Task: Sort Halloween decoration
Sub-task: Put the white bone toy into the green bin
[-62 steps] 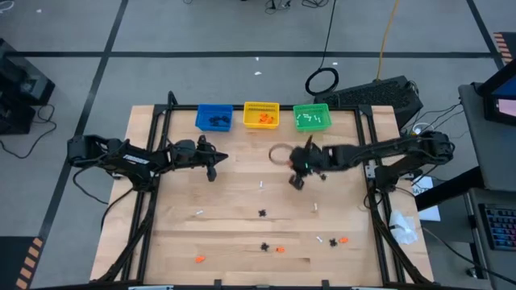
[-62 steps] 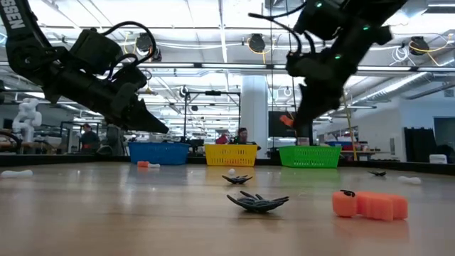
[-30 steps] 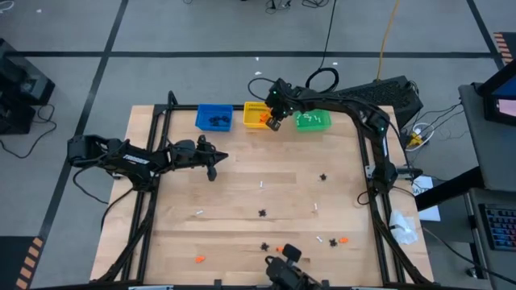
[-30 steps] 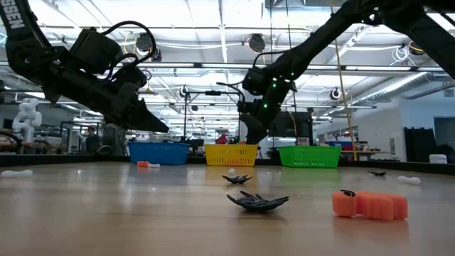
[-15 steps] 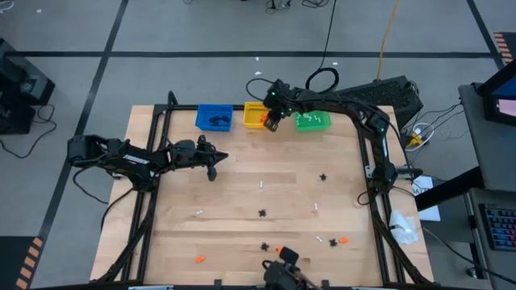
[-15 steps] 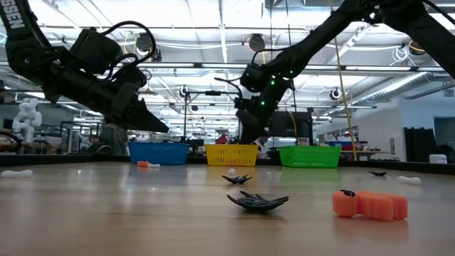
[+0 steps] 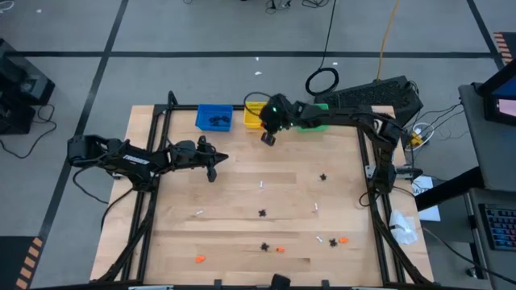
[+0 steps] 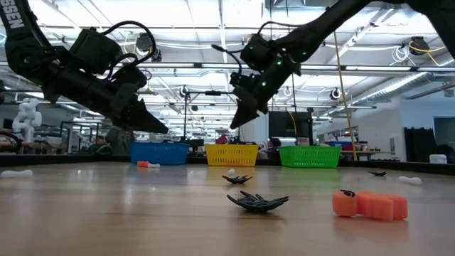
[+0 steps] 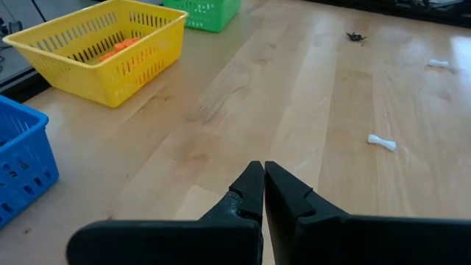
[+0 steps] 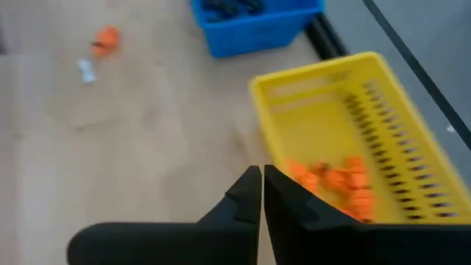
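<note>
Across the wooden table (image 7: 242,209), Halloween decoration pieces lie scattered: a black spidery piece (image 7: 263,213) near centre, a white bone-like piece (image 7: 262,185) just toward 12 o'clock of it, another black piece (image 7: 322,176) out at 3 o'clock. Toward the 6 o'clock edge: orange piece (image 7: 199,258) at 7 o'clock, a black and orange pair (image 7: 272,248) at 6, a white, black and orange trio (image 7: 337,240) at 5. Low view: flattened black spider (image 8: 257,201) and an orange lump (image 8: 369,204) close to the lens.

Along the 12 o'clock edge, three bins in a row: blue bin (image 7: 214,118) with dark pieces, yellow bin (image 7: 256,114) with orange pieces (image 10: 338,180), green bin (image 7: 314,117).

Right gripper (image 7: 268,138) hangs just on the table side of the yellow bin, raised clear of the surface; fingers pressed together, nothing between them in its wrist view (image 10: 262,184).

Left gripper (image 7: 212,172) waits at 9 o'clock, raised above bare wood, fingers pinched together and holding nothing (image 9: 263,180).
</note>
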{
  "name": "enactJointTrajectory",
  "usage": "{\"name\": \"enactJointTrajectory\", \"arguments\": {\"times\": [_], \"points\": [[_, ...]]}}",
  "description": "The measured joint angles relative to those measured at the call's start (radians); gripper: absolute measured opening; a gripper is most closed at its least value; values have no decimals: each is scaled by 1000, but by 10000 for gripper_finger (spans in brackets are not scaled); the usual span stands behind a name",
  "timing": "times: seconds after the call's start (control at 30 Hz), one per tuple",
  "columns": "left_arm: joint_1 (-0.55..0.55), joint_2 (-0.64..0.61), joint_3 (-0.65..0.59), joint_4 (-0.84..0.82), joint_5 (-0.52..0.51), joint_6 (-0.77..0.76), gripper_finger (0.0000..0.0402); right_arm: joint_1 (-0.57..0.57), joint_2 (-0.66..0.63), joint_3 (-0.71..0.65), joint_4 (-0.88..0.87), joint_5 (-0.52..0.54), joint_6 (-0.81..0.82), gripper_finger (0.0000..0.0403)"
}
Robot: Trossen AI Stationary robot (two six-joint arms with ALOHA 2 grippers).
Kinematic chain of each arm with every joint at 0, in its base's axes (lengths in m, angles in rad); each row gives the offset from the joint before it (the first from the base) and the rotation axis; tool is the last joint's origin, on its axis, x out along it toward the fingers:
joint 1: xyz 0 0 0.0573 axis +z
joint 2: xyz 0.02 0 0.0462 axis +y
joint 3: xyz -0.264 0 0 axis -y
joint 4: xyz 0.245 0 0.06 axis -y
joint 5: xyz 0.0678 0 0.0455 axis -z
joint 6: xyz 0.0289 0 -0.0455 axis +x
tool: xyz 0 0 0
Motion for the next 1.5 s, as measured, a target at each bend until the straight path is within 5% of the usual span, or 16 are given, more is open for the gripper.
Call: {"name": "enactJointTrajectory", "arguments": {"times": [0.2, 0.33, 0.67, 0.87, 1.07, 1.27, 1.5], "points": [[0, 0, 0, -6, 0, 6, 5, 100, -131, -240, 203, 8, 94, 2], [0, 0, 0, -6, 0, 8, 5, 190, -251, -385, 207, 122, 180, 1], [0, 0, 0, -9, 0, 9, 5, 503, -500, -571, -191, 210, 587, 1], [0, 0, 0, -9, 0, 7, 5, 681, -512, -571, -371, 160, 987, 5], [0, 0, 0, -7, 0, 6, 5, 795, -511, -571, -400, 185, 1256, 56], [0, 0, 0, -8, 0, 6, 5, 823, -437, -571, -443, 178, 1370, 105], [0, 0, 0, -9, 0, 0, 5, 823, -341, -570, -440, 125, 1417, 107]]}}
